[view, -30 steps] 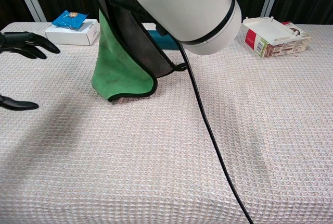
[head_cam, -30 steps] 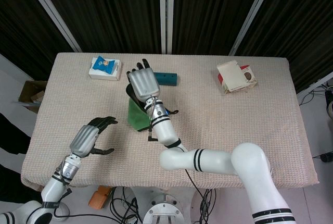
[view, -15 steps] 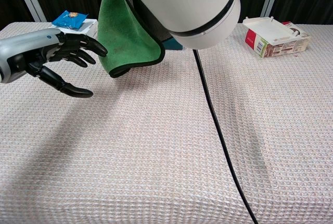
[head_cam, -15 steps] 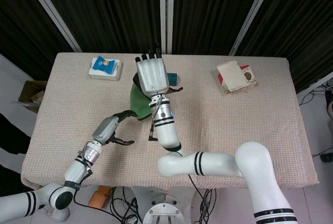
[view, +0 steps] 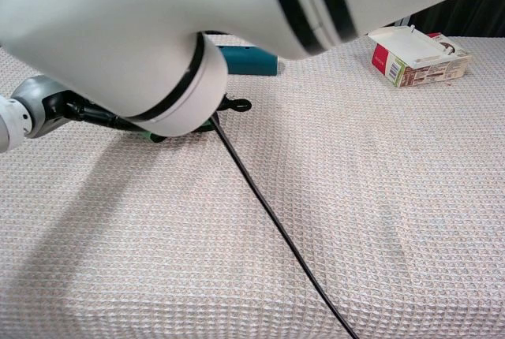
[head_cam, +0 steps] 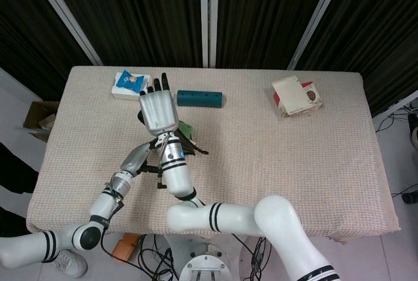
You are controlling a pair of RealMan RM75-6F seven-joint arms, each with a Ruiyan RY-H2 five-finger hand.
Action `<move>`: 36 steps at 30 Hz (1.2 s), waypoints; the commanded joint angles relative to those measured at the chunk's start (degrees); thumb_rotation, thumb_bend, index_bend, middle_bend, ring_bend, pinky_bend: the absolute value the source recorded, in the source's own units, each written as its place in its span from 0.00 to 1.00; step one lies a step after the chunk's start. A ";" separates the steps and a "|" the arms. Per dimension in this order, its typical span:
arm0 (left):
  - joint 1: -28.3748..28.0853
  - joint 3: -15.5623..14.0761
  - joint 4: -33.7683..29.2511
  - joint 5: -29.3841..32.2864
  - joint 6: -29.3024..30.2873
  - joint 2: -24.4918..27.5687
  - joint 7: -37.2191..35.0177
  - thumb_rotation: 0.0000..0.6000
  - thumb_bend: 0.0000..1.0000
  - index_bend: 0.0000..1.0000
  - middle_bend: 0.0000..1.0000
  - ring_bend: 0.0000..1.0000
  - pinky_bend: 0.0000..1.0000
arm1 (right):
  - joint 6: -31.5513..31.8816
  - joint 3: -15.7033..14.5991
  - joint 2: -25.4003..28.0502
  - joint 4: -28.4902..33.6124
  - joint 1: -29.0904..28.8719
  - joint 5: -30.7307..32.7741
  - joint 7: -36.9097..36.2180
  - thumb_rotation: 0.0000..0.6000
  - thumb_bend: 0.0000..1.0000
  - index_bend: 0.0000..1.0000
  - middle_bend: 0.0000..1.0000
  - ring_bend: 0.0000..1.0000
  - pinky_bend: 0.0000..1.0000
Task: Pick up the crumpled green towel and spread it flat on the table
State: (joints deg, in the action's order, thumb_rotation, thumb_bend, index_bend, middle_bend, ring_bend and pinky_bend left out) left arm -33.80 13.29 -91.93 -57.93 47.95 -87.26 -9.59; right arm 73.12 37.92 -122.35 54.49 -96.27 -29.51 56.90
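The green towel (head_cam: pixel 186 128) is mostly hidden under my right hand (head_cam: pixel 159 108); only a small fold shows to the right of the wrist. That hand holds the towel over the table's left half, its silver back facing the head camera. In the chest view the right arm fills the top, and a thin green strip of towel (view: pixel 140 135) peeks out below it. My left hand (head_cam: pixel 137 158) reaches in under the right forearm toward the towel. Its fingertips are hidden behind that arm, and the left wrist (view: pixel 38 110) shows at the left edge.
A teal cylinder (head_cam: pixel 200 99) lies just behind the hands. A white box with a blue packet (head_cam: pixel 130 85) sits at the back left. An opened red and white carton (head_cam: pixel 296 95) stands at the back right. A black cable (view: pixel 268 221) trails across the cloth.
My right hand has swung left with the towel, away from the teal cylinder, still raised over the table. The left hand has moved in under it.
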 commanded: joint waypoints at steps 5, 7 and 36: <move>-4.73 2.26 0.78 10.77 2.75 -3.35 10.07 0.30 0.00 0.18 0.12 0.14 0.21 | -0.65 3.83 -1.89 -2.39 -1.69 -0.62 -2.58 1.00 0.62 0.79 0.44 0.21 0.13; -6.49 2.80 1.13 14.96 5.26 -4.93 14.92 0.30 0.00 0.18 0.12 0.14 0.22 | -0.39 4.08 -1.95 -2.34 -1.45 -0.91 -2.82 1.00 0.63 0.79 0.44 0.21 0.13; -9.86 8.58 16.09 23.15 9.26 -16.98 15.98 0.50 0.11 0.37 0.28 0.21 0.23 | 3.55 3.22 2.51 10.51 7.65 -3.82 -3.95 1.00 0.63 0.79 0.44 0.21 0.16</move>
State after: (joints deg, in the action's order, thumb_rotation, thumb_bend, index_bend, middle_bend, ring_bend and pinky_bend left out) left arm -43.95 21.64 -76.31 -34.26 57.18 -103.93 6.92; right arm 76.50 41.22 -120.10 64.57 -88.97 -33.23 52.98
